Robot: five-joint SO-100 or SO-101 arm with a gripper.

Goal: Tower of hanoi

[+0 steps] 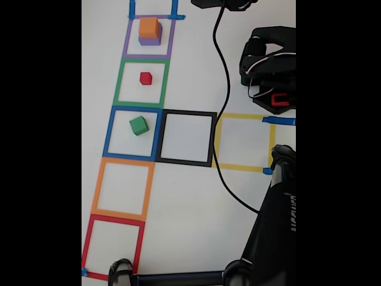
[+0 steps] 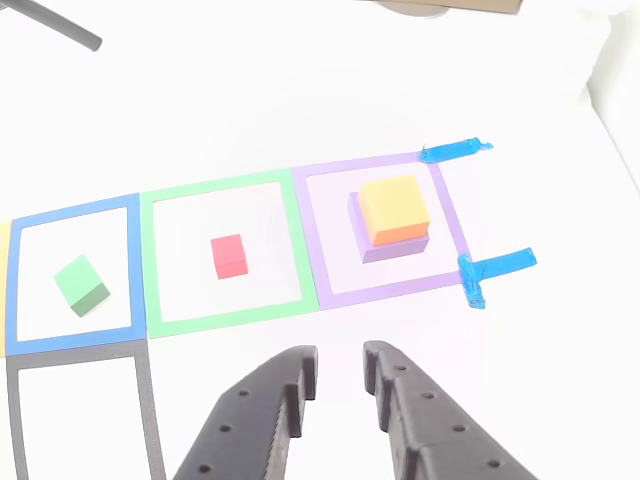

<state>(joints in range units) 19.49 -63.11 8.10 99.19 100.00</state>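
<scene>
In the fixed view the orange cube (image 1: 149,27) sits on the purple cube (image 1: 150,40) near the tabletop's (image 1: 190,196) top edge, the red cube (image 1: 146,78) and green cube (image 1: 139,125) below, while the other view shows the empty hand (image 2: 339,375) narrowly parted near the bottom edge.

You have four cubes on the table, one of each colour: one orange cube (image 1: 149,27) stacked on one purple cube (image 1: 150,40), one red cube (image 1: 146,78) and one green cube (image 1: 139,125).

You can count seven tape-outlined squares in the fixed view: one purple square (image 1: 127,37), one green square (image 1: 119,80), one blue square (image 1: 109,131), one orange square (image 1: 98,185), one red square (image 1: 87,244), one black square (image 1: 186,112) and one yellow square (image 1: 244,116).

Two pieces of blue tape (image 2: 455,150) mark the purple square's corners in the other view. You have one gripper (image 2: 340,360) with two fingers, and one black cable (image 1: 221,77).
</scene>
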